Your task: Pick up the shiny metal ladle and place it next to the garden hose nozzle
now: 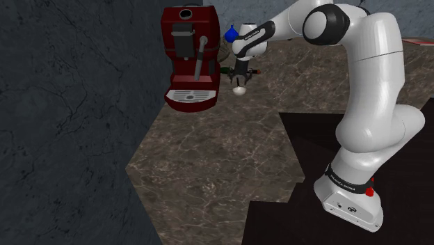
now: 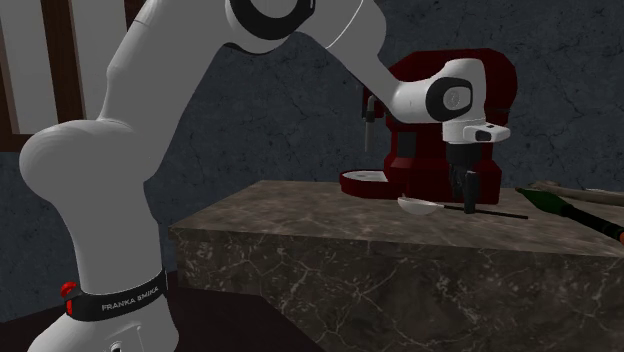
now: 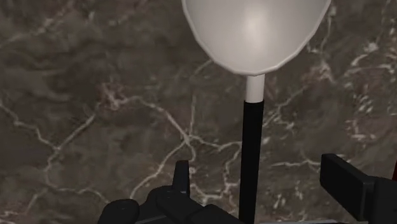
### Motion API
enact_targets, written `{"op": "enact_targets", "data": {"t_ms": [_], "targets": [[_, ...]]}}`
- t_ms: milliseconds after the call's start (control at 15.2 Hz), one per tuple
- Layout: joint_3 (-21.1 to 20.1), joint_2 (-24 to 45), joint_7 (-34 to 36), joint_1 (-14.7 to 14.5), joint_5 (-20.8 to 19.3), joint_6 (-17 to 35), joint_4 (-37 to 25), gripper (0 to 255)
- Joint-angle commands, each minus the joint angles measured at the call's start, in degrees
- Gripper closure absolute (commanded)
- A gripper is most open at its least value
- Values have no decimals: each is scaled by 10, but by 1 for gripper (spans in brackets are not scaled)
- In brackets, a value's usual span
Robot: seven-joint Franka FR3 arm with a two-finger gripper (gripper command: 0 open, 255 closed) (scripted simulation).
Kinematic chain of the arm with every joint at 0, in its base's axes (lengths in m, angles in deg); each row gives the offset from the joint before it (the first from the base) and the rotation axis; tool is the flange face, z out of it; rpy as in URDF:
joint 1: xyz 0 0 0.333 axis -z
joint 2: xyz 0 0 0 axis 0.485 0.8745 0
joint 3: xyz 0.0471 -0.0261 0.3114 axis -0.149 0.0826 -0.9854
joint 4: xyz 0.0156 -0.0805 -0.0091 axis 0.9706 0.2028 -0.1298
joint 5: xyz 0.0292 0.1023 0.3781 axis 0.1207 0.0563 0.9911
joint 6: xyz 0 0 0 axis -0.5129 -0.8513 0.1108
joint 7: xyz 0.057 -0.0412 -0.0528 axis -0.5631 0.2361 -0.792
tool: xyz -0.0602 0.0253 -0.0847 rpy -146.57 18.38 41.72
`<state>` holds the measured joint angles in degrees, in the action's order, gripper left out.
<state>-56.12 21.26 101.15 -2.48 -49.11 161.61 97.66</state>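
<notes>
One grasp is what this moment calls for, and nothing is held yet. In the second exterior view the white arm (image 2: 120, 150) arches up from the lower left of the frame. Right of centre a red coffee machine (image 2: 425, 150) stands on the marbled desk (image 2: 300, 215). Just in front of it the ladle (image 2: 415, 204) lies flat on the desk, its pale bowl near the machine and its thin black handle running off to the right. The end effector (image 2: 468, 192) stands down over that handle, close behind the bowl. At the far right edge lies the dark green hose nozzle (image 2: 555, 206), near the handle's tip. In the wrist view the fingers (image 3: 181, 181) stand apart with the handle between them, touching neither and nearer one than the other. A good closure would first centre the handle and sink low enough for the pads to meet it squarely. So thin a rod will probably roll or slip otherwise. Gripping near the bowl should limit tipping, and a straight lift should clear the machine.
</notes>
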Motion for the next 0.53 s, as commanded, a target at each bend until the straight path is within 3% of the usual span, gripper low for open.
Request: {"op": "enact_targets", "data": {"t_ms": [0, 264, 462], "targets": [[0, 0, 0, 0, 0, 0, 0, 0], [-2, -40, -3, 3, 5, -51, -10, 0], [-2, -41, -3, 3, 5, -51, -10, 0]]}}
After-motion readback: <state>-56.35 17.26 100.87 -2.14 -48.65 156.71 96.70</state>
